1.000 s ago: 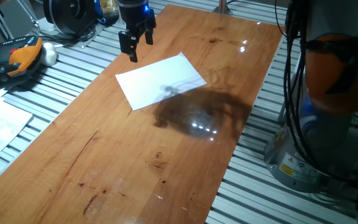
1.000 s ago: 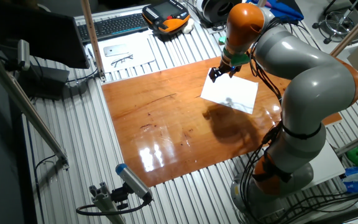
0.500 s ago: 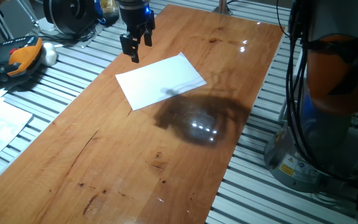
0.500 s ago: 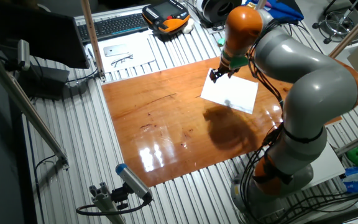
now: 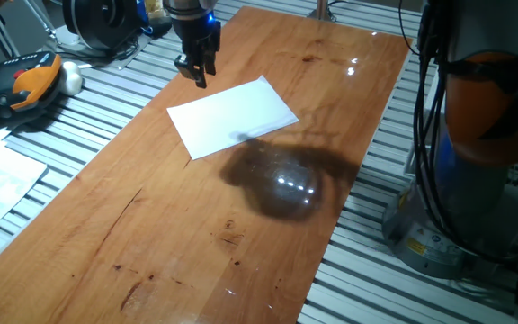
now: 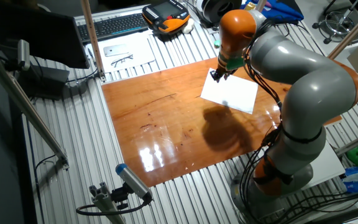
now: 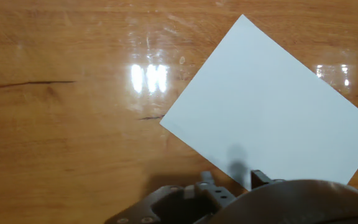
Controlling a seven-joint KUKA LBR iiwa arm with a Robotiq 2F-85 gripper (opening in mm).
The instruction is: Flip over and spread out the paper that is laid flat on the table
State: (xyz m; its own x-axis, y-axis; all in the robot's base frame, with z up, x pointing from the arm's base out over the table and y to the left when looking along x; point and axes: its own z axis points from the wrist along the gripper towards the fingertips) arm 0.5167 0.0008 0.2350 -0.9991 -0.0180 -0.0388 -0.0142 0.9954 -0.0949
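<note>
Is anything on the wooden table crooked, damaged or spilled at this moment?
Only one thing: the paper lies flat, blank side up, but turned askew to the edges of the table. No crease, tear or spill shows. The gripper hangs above the table beside the sheet's corner, holding nothing.

Grey slatted metal bench (image 6: 73,134) all round. Far end: keyboard (image 6: 110,25), orange-black pendant (image 5: 25,81), printed sheet with spectacles (image 6: 122,58). Dark monitor (image 6: 36,34) on the left. Metal poles (image 6: 27,102), cables (image 6: 45,163). Overhead lights glare off the gloss wood.
</note>
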